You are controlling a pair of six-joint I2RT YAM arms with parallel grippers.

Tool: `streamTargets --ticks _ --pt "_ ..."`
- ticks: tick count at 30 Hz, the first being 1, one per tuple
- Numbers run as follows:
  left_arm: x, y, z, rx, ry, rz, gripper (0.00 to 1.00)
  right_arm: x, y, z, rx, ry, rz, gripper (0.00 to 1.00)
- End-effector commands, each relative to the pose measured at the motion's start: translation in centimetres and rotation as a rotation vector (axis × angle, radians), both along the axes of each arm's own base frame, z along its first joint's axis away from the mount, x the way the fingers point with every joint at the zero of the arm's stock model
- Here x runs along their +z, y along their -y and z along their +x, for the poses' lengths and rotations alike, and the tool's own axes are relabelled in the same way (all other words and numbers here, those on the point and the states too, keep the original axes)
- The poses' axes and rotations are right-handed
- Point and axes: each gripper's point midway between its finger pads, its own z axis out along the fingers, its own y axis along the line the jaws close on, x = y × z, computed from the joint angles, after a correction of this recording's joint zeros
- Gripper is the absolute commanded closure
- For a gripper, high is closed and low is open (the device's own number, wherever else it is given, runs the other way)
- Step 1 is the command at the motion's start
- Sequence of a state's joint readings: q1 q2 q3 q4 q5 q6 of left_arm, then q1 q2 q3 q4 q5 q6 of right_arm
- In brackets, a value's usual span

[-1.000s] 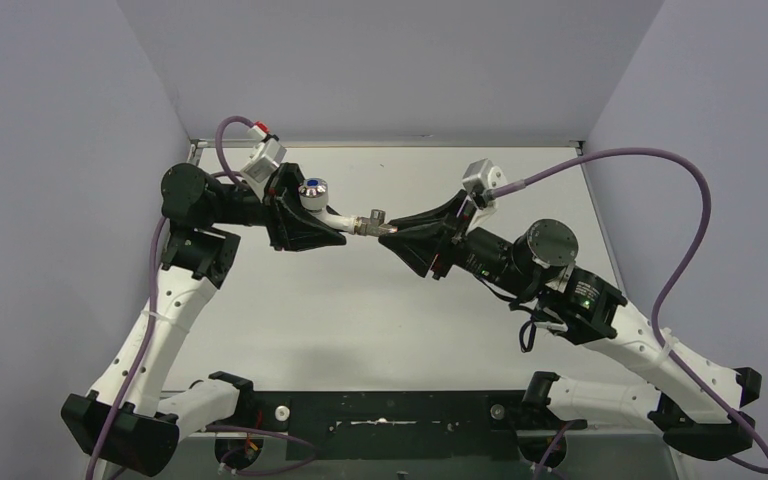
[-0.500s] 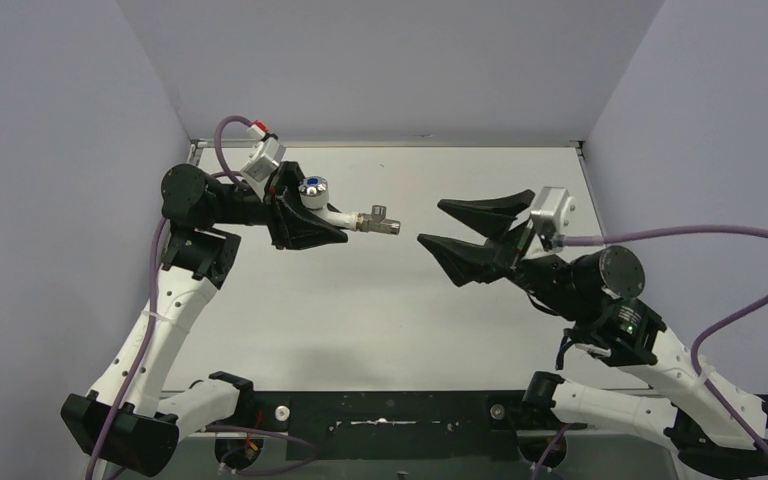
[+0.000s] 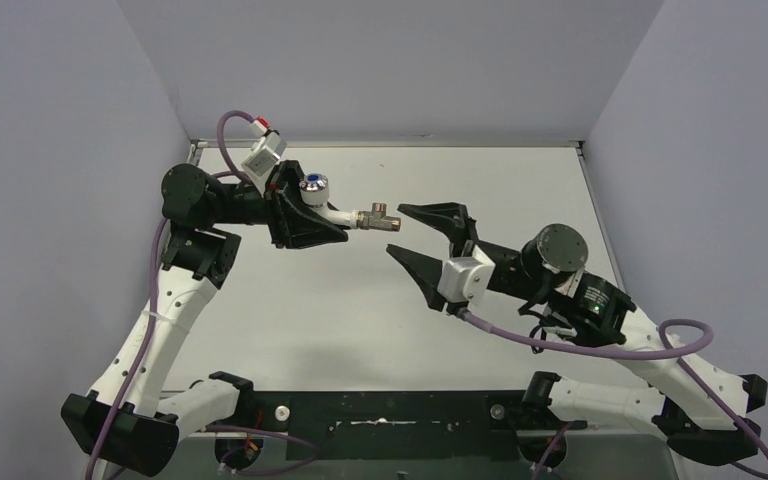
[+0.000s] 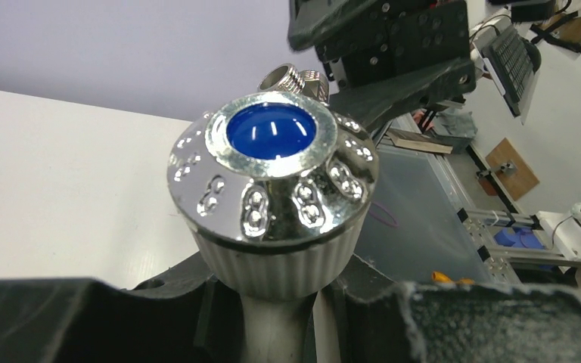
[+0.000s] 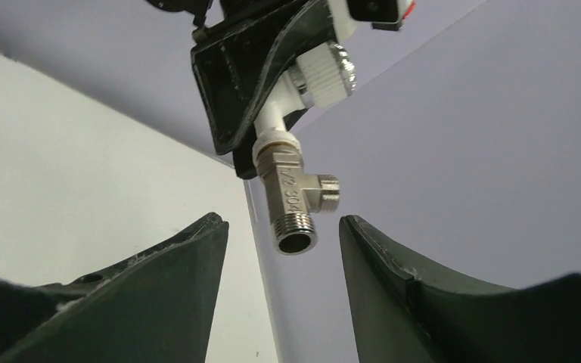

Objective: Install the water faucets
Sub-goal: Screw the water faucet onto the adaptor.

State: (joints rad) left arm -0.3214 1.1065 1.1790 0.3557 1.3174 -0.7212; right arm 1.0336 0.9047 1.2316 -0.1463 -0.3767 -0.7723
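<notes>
**Faucet held mid-air by L pincer, R pincer spread at the fitting**

L arm reaches in from the left side, wrist high over the back part of the surface [image 3: 360, 330]. Left pincer [image 3: 338, 224] is pinching the water faucet [image 3: 336, 213] by its white stem, fingers pressed on either side. The faucet is off the surface and lies roughly level, pointing right toward the other arm. Its chrome knob [image 3: 312, 185] faces up; in the left wrist view the blue dot [image 4: 271, 130] sits in the middle of the knob's top, with a dimpled chrome rim and a ribbed white skirt below.

At the stem's far end sits the metal fitting [image 3: 380, 217], a small tee. Right wrist view shows it joined to the white stem, w/ a threaded open end facing the cam, a short threaded side branch, and "1/2 304" stamped on the body.

Right pincer [image 3: 396, 230] is spread wide, tips pointing left at the fitting. From above, the tips sit just beside the fitting's end, w/ a small gap. In the right wrist view the fitting shows in the gap between the two black fingers [image 5: 159, 287], touching neither. Nothing is held on this side.

A purple cable [image 3: 560, 345] loops from the R wrist cam toward the arm's base. Pale grey-lilac walls [image 3: 390, 60] close the surface in at back and sides.
</notes>
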Motion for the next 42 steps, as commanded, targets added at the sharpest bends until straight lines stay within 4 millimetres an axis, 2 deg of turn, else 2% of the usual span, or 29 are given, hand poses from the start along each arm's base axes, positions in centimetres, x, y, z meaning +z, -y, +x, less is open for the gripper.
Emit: streamTargets --ticks 1,21,25,29,35,42 --pt "2.1 -0.2 -0.8 0.001 0.060 -0.033 1.00 1.8 0.1 -0.3 0.006 0.168 -0.040 0.43" --pt "1.7 -0.2 -0.9 -0.018 0.049 -0.027 1.00 1.6 -0.9 1.0 -0.028 0.190 -0.061 0.59" --pt "1.5 -0.2 -1.0 -0.024 0.037 -0.024 1.00 1.5 -1.1 1.2 -0.031 0.186 -0.058 0.65" --pt "1.7 -0.3 -1.2 -0.030 0.043 -0.023 1.00 1.8 -1.1 1.1 -0.028 0.169 -0.035 0.77" --pt "1.5 -0.4 -1.6 -0.048 0.060 -0.015 1.00 1.8 -1.3 1.5 -0.035 0.047 0.006 0.99" --pt "1.3 -0.5 -2.0 -0.068 0.087 -0.006 1.00 0.6 -1.9 1.8 -0.026 -0.249 0.073 1.00"
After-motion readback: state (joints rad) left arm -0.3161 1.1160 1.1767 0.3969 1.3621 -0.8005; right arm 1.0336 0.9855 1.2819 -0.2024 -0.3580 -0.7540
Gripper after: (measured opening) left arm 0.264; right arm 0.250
